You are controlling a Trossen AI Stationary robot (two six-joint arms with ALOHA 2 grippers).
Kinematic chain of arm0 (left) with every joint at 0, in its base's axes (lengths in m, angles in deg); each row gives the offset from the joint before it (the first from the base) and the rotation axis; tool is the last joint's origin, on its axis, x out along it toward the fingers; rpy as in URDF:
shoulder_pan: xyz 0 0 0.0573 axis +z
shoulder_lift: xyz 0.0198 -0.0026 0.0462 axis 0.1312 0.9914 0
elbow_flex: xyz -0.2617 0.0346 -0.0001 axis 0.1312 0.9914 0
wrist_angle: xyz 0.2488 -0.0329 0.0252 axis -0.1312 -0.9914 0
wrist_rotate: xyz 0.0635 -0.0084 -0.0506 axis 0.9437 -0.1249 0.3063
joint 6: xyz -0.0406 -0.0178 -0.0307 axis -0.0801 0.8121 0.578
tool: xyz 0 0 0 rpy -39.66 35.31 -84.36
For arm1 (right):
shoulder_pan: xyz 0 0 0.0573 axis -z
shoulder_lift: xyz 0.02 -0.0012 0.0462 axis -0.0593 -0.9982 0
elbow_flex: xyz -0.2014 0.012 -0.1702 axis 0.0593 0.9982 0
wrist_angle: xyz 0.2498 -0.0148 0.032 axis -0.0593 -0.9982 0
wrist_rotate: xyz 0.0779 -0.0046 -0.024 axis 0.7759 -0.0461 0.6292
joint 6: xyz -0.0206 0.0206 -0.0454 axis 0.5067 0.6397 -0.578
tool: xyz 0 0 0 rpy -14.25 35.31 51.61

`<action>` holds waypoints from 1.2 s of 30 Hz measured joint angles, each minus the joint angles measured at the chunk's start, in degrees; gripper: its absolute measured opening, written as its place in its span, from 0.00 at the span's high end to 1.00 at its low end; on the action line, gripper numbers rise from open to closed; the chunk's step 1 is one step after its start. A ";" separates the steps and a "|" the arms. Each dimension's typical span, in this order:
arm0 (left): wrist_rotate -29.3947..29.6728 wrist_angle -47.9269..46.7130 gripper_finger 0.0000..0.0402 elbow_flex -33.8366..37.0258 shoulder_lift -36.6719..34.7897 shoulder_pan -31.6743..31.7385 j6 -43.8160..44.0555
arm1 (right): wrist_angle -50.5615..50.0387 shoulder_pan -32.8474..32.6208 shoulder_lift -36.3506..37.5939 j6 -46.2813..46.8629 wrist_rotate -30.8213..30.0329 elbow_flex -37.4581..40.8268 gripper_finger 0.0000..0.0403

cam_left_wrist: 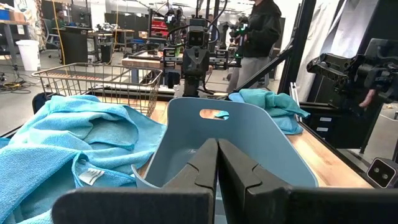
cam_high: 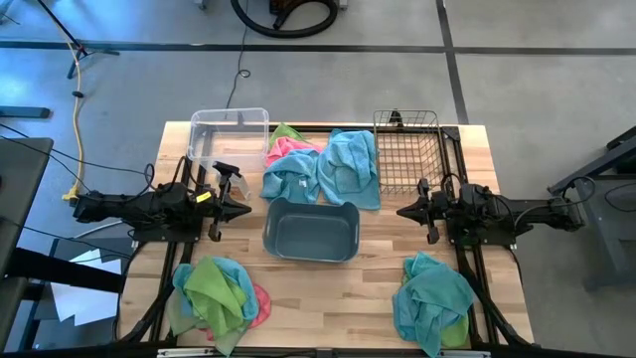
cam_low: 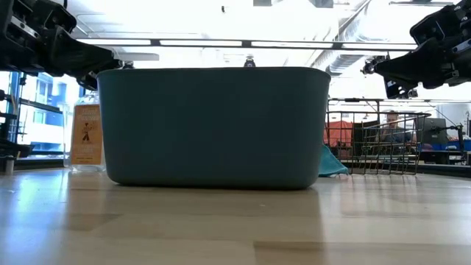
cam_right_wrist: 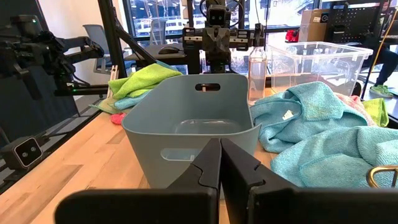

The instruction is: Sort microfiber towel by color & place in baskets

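A grey-blue tub [cam_high: 311, 231] stands empty at the table's middle. A clear bin [cam_high: 230, 139] stands at the far left and a wire-mesh basket [cam_high: 407, 149] at the far right. Blue, pink and green towels [cam_high: 323, 166] lie heaped between bin and basket. A green, blue and pink pile [cam_high: 214, 295] lies near left; a blue and green pile [cam_high: 433, 300] lies near right. My left gripper [cam_high: 245, 210] is shut and empty left of the tub, above the table. My right gripper [cam_high: 401, 210] is shut and empty right of the tub.
A small clear bottle with a dark top [cam_high: 225, 177] stands by the clear bin, close to my left gripper. A person [cam_left_wrist: 258, 34] stands beyond the table's right side. Bare wood [cam_high: 328, 298] lies between the two near piles.
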 joint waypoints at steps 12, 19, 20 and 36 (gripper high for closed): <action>-0.01 0.02 1.00 -0.01 0.00 0.00 0.00 | 42.45 -0.01 -0.01 22.96 -16.38 0.00 1.00; 0.01 0.00 1.00 -0.01 0.00 0.02 0.00 | 32.70 0.01 -7.01 24.96 -23.74 -6.36 1.00; 0.01 0.02 1.00 -0.01 0.00 0.00 0.00 | 30.78 0.06 -9.84 24.72 -23.73 -8.56 1.00; 0.01 0.00 1.00 0.00 0.01 0.02 0.00 | -13.19 15.48 -68.79 13.81 -5.97 -62.43 0.58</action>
